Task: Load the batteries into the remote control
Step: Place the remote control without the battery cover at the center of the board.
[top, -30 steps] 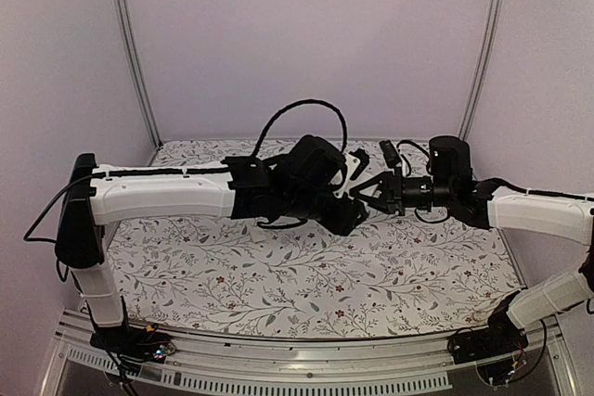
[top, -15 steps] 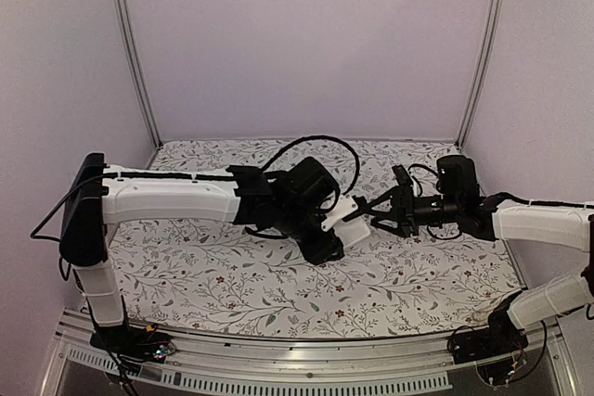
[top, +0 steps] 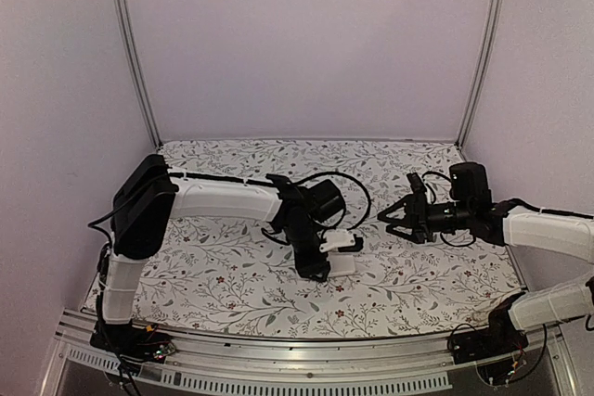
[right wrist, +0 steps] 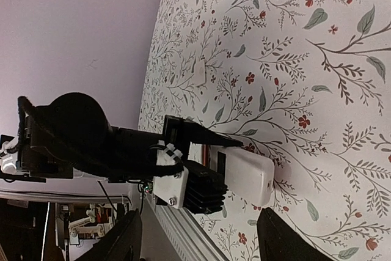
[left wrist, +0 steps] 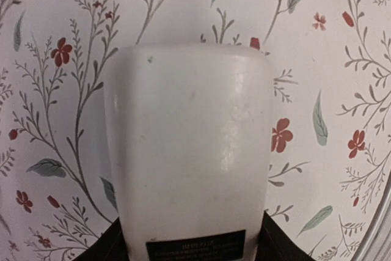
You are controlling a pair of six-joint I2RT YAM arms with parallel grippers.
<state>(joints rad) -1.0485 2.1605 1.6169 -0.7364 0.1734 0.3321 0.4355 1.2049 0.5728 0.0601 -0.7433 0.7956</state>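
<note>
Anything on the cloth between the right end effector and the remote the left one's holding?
Nothing. Only bare floral cloth separates the open right end effector from the remote control. Both the top external and right wrist views show it.

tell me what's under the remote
The flowered tablecloth shows all around the remote. The patch directly beneath it is covered, so anything lying there, and whether the remote touches the cloth, cannot be seen.
</note>
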